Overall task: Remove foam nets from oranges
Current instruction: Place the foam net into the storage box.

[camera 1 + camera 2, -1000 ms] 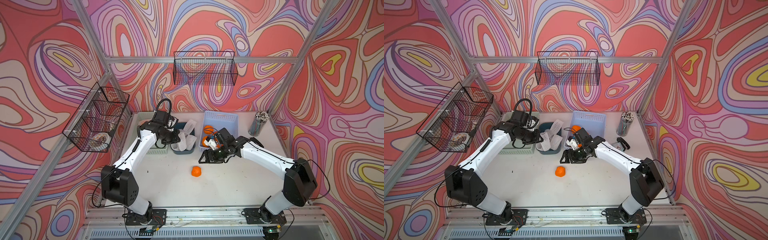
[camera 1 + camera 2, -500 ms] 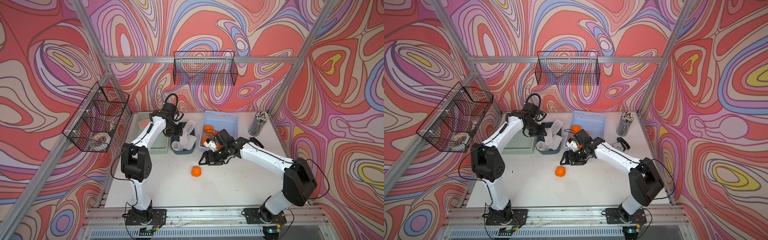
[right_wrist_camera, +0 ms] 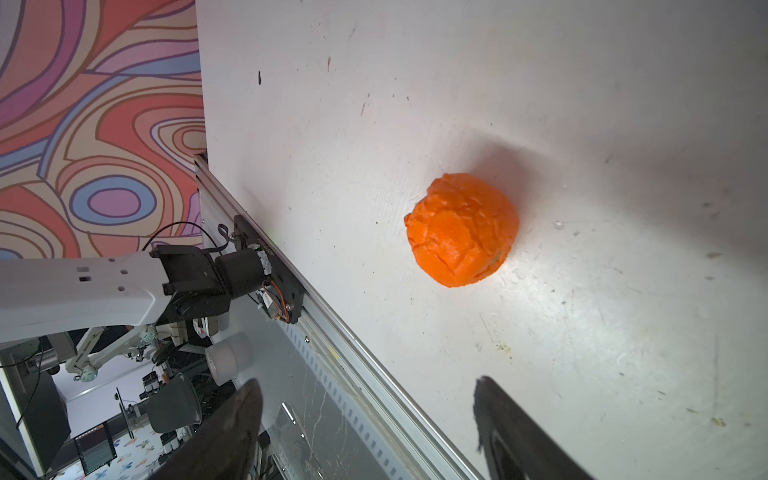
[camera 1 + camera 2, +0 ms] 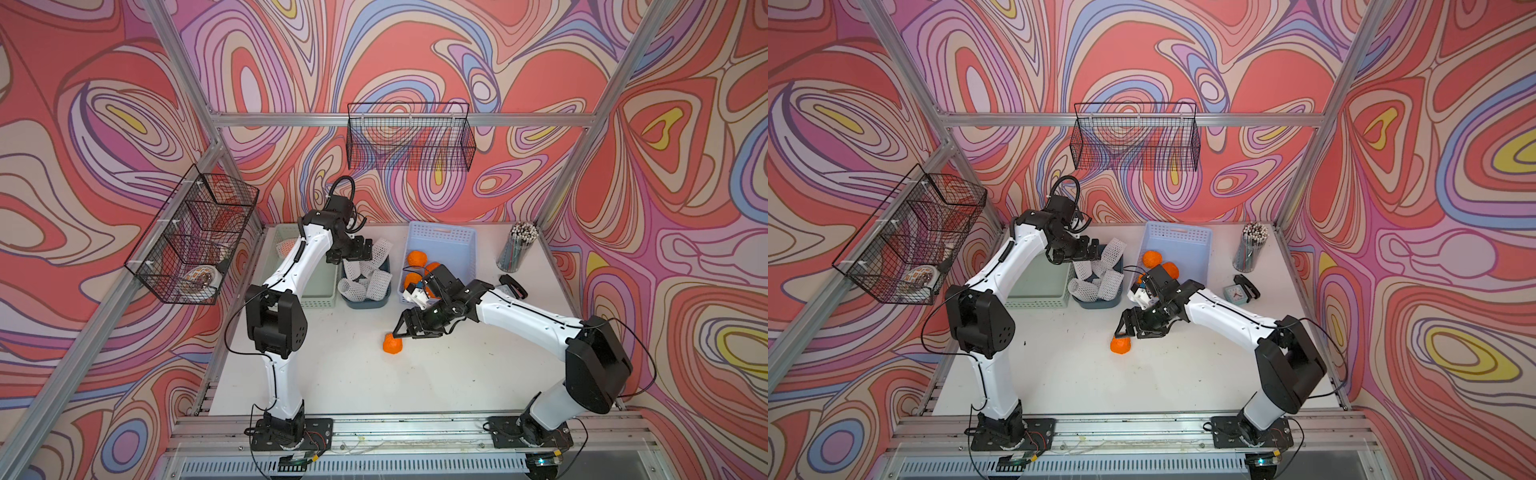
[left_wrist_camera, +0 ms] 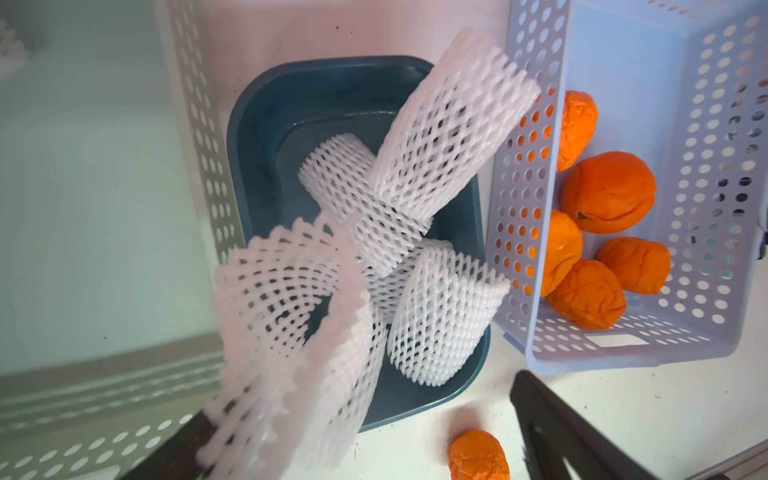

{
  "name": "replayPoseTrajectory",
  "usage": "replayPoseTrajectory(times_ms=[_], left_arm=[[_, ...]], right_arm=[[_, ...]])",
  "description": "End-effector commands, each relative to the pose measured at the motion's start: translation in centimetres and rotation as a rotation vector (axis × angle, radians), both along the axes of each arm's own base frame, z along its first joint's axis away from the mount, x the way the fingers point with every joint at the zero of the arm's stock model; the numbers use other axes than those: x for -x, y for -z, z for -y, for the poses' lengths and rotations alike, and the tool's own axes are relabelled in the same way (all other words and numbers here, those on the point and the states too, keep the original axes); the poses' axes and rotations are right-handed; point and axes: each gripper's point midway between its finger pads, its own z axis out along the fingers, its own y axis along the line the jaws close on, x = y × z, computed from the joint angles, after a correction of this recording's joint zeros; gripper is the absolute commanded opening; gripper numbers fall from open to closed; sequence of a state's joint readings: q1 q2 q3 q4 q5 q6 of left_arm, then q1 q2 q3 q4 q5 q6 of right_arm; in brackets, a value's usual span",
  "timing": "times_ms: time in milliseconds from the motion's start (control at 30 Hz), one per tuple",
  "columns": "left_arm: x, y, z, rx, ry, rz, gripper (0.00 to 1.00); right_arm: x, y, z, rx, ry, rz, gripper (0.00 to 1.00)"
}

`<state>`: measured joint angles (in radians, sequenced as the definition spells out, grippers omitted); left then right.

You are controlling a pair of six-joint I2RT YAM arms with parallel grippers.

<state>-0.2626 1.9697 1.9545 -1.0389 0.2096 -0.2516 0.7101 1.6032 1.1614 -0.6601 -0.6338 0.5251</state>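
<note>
Discard step: left end effector [image 4: 362, 251] spread, net [image 5: 291, 332] loose over bin [image 5: 266, 124]; right end effector [image 3: 365, 386] wide, empty, must grasp orange [image 3: 461, 230].

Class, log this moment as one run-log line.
left pincer: open, foam net over dark bin | right pincer: open near bare orange
</note>
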Motion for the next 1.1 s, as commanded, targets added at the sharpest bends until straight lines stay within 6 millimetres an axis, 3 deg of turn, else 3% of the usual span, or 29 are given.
replayPoseTrajectory(times_ms=[0,200,633,867,1067], left_arm=[[0.3,-2.4,0.1,0.032,0.003,0.042,1.0],[1.2,-0.8,0.4,0.04,0.021,-0.016,1.0],[0.3,2.6,0.6,-0.025,0.022,-0.088,1.0],[-0.3,4.0,-0.5,-0.244,0.051,-0.045,1.0],[-0.1,3.3,-2.2,-0.404,0.072,-0.009,1.0]], right_arm=[[-0.3,0.9,-0.4,0.037,-0.002,0.007,0.82],[-0.4,1.1,-0.4,0.039,0.011,0.003,0.82],[0.0,1.0,0.2,0.049,0.031,0.005,0.82],[-0.1,1.1,0.3,0.056,0.032,0.01,0.82],[-0.5,1.2,0.2,0.07,0.03,0.017,0.82]])
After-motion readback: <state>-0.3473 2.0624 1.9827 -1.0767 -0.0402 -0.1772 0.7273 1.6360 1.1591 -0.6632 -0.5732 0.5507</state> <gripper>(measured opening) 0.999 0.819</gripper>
